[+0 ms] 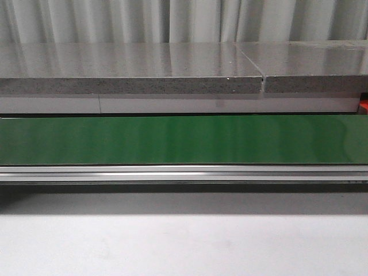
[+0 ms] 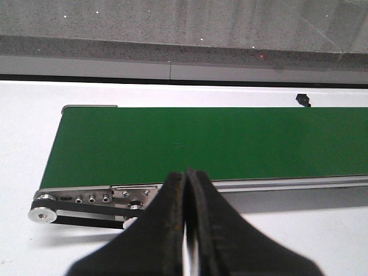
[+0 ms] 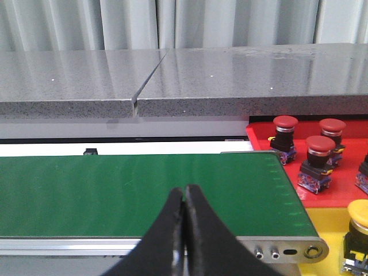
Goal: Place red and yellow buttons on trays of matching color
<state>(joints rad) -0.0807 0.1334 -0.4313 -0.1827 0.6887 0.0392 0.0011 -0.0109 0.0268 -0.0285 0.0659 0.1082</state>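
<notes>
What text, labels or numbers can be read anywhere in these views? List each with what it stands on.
None can be read. The green conveyor belt, the grey stone counter, the red buttons, the yellow button and both end effectors, left and right, carry no visible lettering.

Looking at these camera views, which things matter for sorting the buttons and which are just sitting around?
For the job:
- three red buttons on the red tray
- yellow button on the yellow tray
- left gripper and right gripper, both shut and holding nothing

Just there:
- green conveyor belt, nothing on it
- grey stone counter
- curtain
</notes>
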